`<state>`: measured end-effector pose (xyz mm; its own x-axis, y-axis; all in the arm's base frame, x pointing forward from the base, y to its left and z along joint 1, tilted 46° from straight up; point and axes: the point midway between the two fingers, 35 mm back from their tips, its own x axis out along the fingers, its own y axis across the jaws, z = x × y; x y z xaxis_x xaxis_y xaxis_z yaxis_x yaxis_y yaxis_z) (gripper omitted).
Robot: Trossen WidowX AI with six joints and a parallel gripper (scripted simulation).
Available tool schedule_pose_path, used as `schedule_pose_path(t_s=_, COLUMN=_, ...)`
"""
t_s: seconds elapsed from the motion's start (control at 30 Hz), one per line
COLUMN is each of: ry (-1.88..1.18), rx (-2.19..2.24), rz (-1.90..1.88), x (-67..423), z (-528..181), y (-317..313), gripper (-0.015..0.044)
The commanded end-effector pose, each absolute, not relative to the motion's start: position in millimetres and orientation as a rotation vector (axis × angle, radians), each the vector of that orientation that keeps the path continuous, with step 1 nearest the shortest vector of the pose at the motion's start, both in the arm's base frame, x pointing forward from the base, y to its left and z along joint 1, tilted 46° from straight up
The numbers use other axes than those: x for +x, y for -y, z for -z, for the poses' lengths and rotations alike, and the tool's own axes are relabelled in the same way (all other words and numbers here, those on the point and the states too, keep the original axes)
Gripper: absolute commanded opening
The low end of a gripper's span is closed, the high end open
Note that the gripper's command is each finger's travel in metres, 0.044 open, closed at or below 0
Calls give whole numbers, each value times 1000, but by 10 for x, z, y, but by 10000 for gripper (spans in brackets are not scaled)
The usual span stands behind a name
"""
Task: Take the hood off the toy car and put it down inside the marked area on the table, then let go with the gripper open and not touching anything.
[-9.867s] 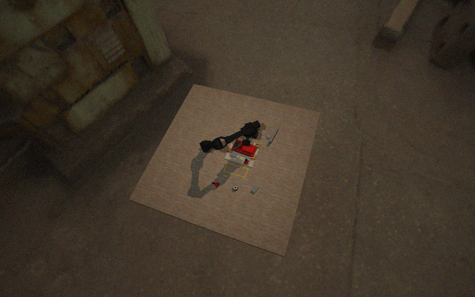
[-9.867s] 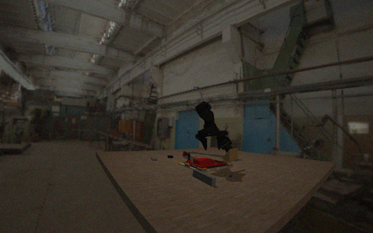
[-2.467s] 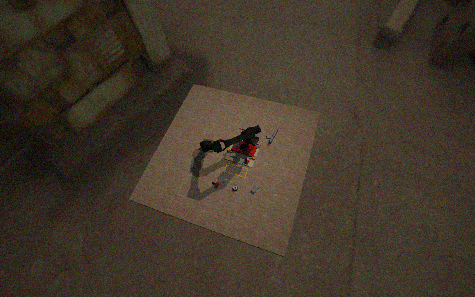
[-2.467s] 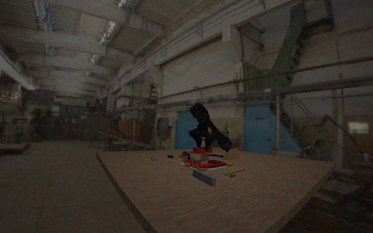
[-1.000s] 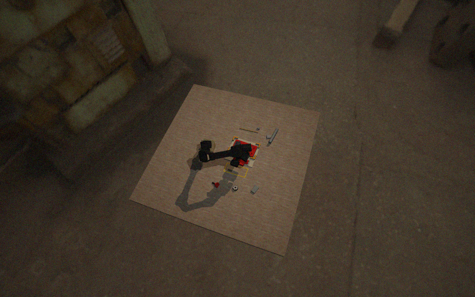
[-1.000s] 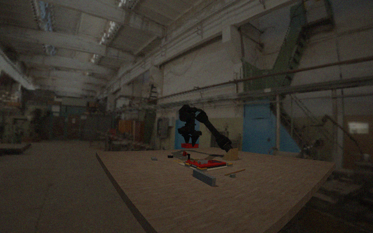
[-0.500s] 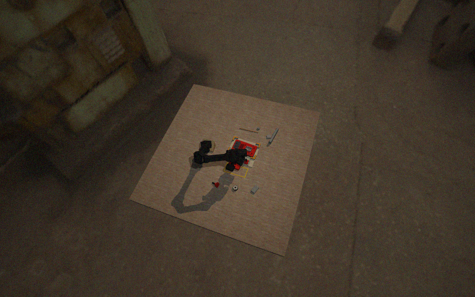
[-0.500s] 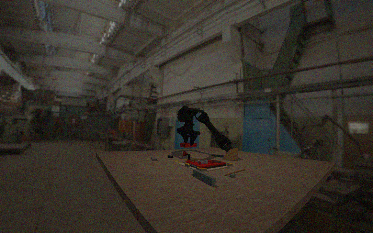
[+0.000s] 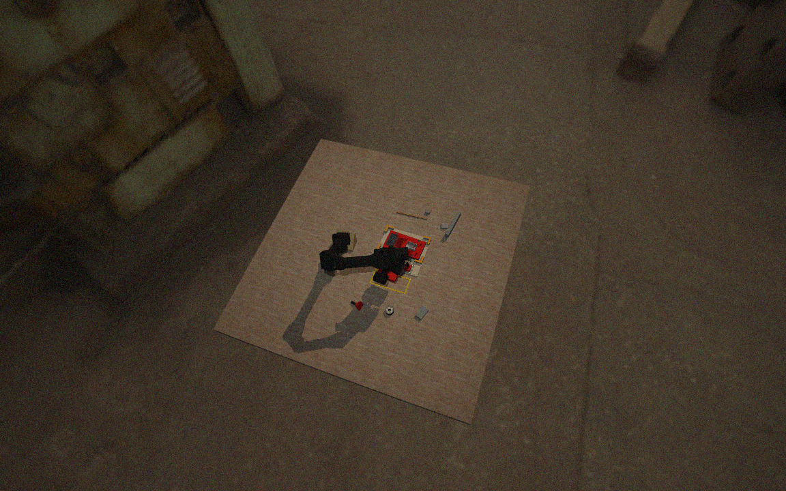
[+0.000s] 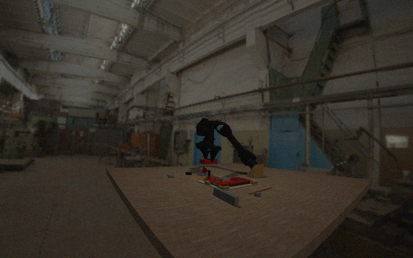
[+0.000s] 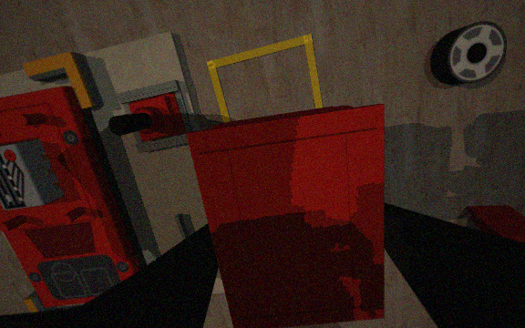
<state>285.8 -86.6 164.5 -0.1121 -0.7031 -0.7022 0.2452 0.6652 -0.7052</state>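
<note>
My gripper [image 9: 391, 269] [image 10: 208, 157] [image 11: 293, 220] is shut on the red hood [image 9: 392, 277] [image 10: 208, 161] [image 11: 290, 182] and holds it flat, well above the table. The toy car [image 9: 404, 244] [image 10: 230, 181] [image 11: 39, 182], a red open body on a pale base with orange corners, lies just beside and below the hood. The marked area is a yellow outlined rectangle [image 9: 408, 287] [image 11: 262, 51] on the table next to the car. In the wrist view the hood covers its near part. The two black fingers flank the hood's sides.
A loose wheel [image 9: 388, 311] [image 11: 469, 52], a small red piece [image 9: 357, 304] [image 11: 501, 223] and a grey block [image 9: 421, 313] lie past the marked area. A long grey bar [image 9: 452, 226] [image 10: 225, 196] and a thin stick [image 9: 411, 214] [image 10: 259, 190] lie beyond the car.
</note>
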Motion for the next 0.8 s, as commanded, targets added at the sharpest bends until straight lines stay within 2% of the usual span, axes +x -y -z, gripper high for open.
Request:
schedule_pose_path(t_s=0.0, ry=-1477, rx=-409, rz=839, x=2858, z=-1633, y=884, gripper=0)
schedule_pose_path(t_s=0.77, ry=-1477, rx=-408, rz=837, x=2856, z=-1539, y=977, gripper=0)
